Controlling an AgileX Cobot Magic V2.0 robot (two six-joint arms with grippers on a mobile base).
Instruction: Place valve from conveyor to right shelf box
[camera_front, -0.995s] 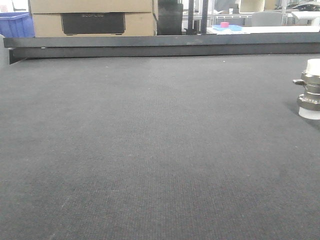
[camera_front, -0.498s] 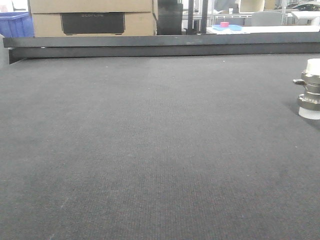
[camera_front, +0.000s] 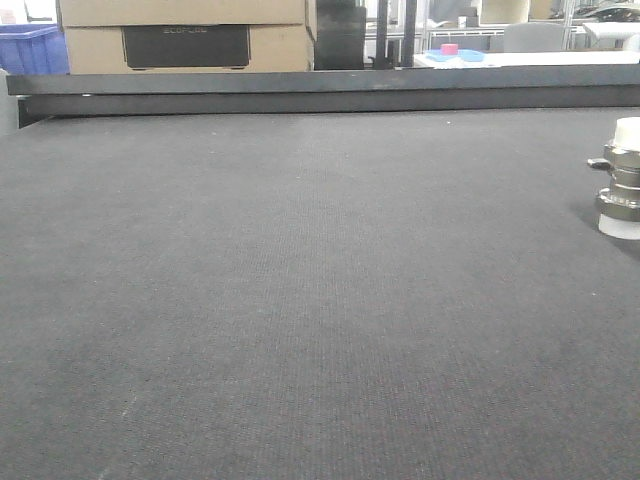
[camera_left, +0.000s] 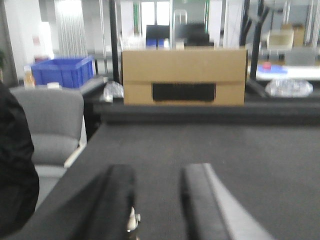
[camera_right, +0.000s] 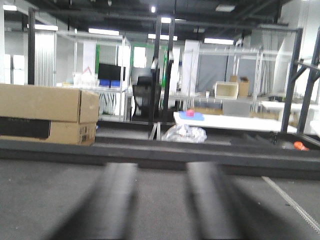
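On the conveyor bench (camera_front: 300, 280) we count one valve (camera_front: 622, 178): upright, silvery, white-capped. The left end effector (camera_left: 157, 205) and right end effector (camera_right: 162, 205) stand spread.

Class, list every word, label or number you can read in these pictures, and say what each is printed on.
"ECOFLOW": faint letters on the dark panel of the cardboard box, front view.
Same panel in the left wrist view: blurred, unreadable.
Small marks on the box's end, right wrist view: too small to read.
The valve and conveyor: no text visible.
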